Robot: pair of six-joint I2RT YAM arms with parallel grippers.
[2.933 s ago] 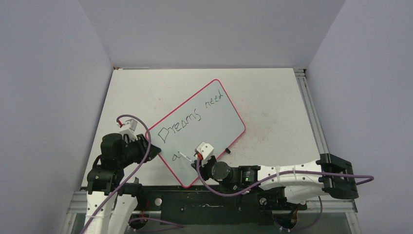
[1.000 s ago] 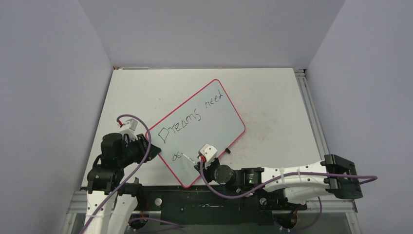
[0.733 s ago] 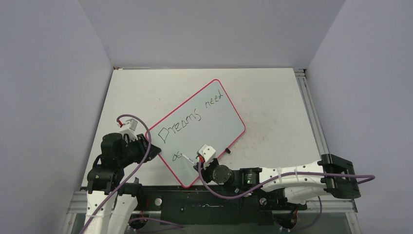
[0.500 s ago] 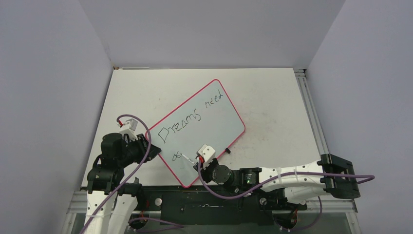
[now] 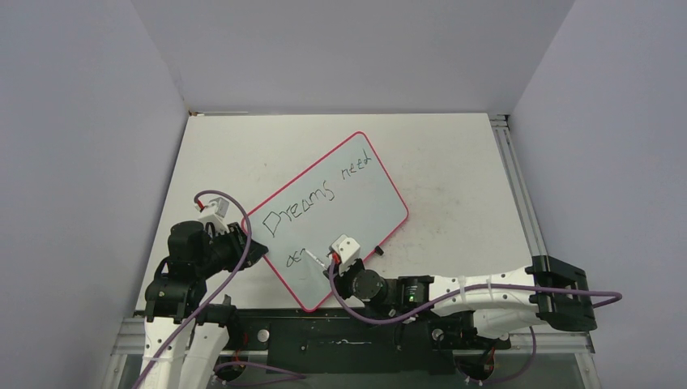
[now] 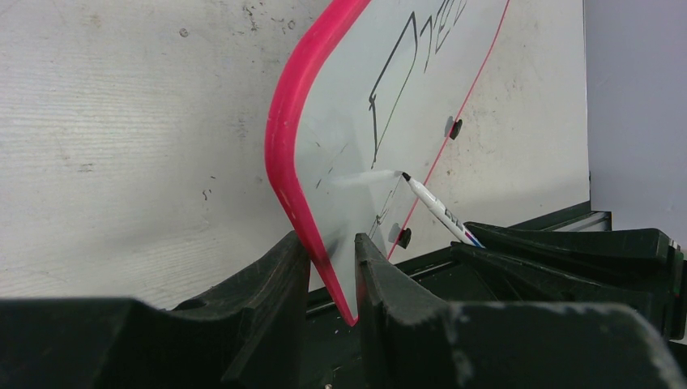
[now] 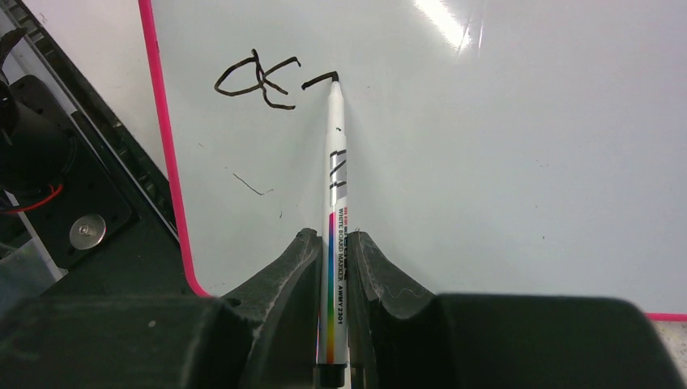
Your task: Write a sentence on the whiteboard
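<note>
One table [image 5: 454,178], scuffed white, walled on three sides. One whiteboard [image 5: 364,207] with a pink-red rim, lying diagonally on the table's near-left half, its near corner by the arm bases. Two small black feet [image 6: 455,128] show along its far rim from the left wrist; the overhead view shows only one. One sentence [image 5: 312,203], unfinished: top row of two words, "Dreams need"; second row of a few looped strokes near the lower left rim, too rough to read. One marker [image 7: 334,186], white-barrelled with coloured print, its tip touching the end of the last stroke; its rear end is cut off at the bottom of the right wrist view. Two grippers. Left gripper [image 6: 332,243]: jaws a narrow gap apart, empty, above the board's pink rim at its near-left corner. Right gripper [image 7: 334,243]: jaws closed tight on the marker's barrel, low over the board. From overhead the marker's rear part is hidden by the right gripper, and the left fingers by the arm.
</note>
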